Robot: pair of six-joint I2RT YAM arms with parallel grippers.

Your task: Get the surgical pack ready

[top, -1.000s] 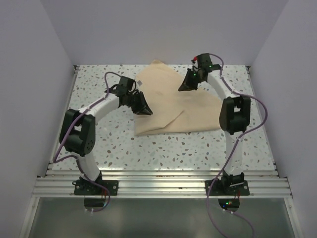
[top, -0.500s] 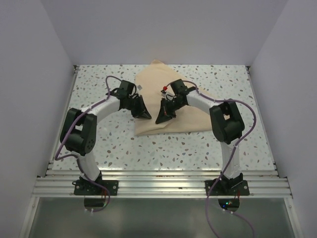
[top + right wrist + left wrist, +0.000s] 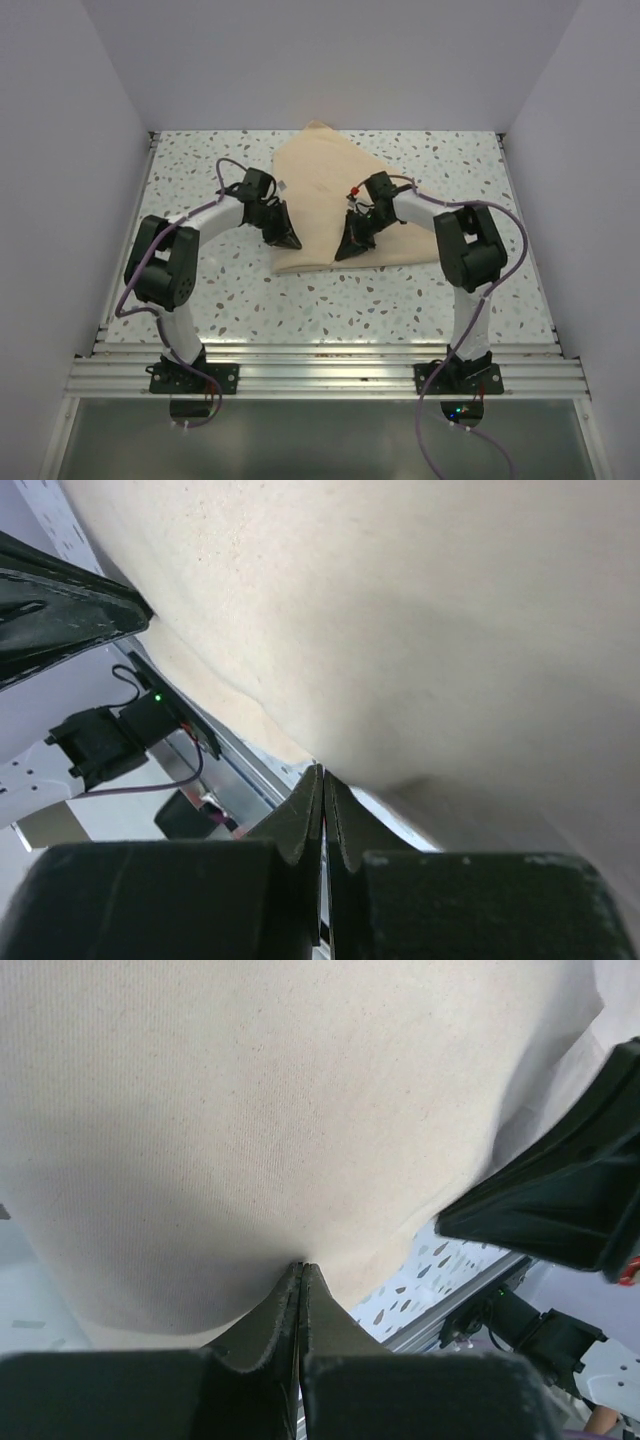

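Left gripper (image 3: 302,1272) and right gripper (image 3: 322,778) both touch the tan-beige cloth surgical pack (image 3: 320,190) at their tips; best moved together, keeping the fold flat.

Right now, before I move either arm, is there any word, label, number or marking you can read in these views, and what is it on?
No text can be read in any view.
surgical pack: plain tan cloth, no print showing in the top or wrist views.
small white tab at the cloth's left edge: too small to tell whether it bears writing.
table: speckled pattern only, no lettering.
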